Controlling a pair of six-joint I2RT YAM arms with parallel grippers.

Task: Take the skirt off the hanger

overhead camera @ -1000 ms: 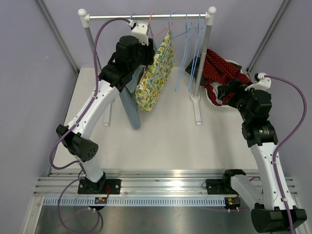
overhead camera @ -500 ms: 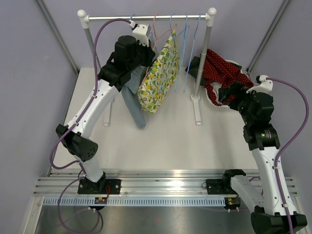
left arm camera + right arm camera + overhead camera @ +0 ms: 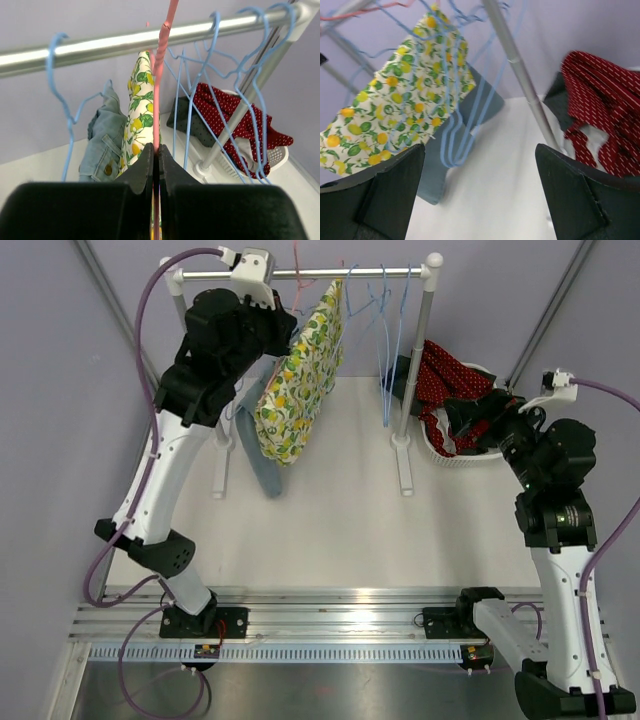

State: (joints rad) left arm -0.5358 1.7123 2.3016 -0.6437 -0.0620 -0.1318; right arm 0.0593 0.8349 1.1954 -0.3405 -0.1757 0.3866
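Evidently to steady the lemon-print skirt (image 3: 298, 380), the left end effector (image 3: 156, 159) clenches the pink hanger (image 3: 160, 65) upper left; the right end effector (image 3: 480, 172) gapes, released.

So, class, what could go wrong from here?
The left gripper pinches only the thin pink hanger wire; it may twist or slip. The skirt hangs close to the blue hangers and could snag them. The right gripper is open, away from the skirt, so nothing steadies it.

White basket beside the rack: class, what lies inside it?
A red dotted garment and a dark garment spill from the basket. Anything beneath them is covered.
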